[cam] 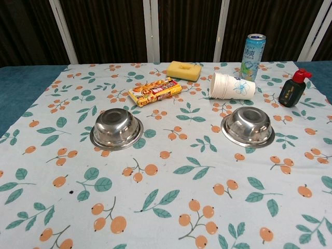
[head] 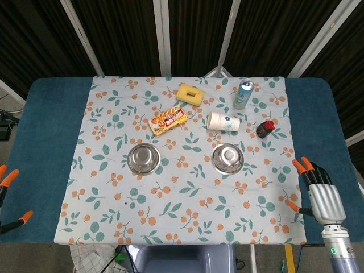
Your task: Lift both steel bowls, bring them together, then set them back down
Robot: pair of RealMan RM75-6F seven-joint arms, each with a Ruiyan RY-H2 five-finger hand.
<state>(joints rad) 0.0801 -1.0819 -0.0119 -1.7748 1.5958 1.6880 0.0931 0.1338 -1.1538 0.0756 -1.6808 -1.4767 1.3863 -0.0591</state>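
Both bowls are seated on the cloth (head: 114,187), untouched.
The left bowl (head: 143,158) and right bowl (head: 227,158) are found near its centre (well apart); right hand (head: 319,192) fingers are spread beyond its right edge, left hand (head: 8,196) likewise leftward.

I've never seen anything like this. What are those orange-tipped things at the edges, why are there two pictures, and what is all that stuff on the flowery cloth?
Those are a robot's two mechanical hands, each on its own arm. The head view looks down from the robot's head: its right hand shows at the lower right, fingers spread and holding nothing; only the orange fingertips of the left hand peek in at the lower left. The chest view comes from a lower camera and shows no hands.

On the patterned tablecloth sit two steel bowls, the left bowl and the right bowl, both untouched. Behind them lie a snack packet, a yellow sponge, a stack of paper cups on its side, a tall can and a small dark bottle.
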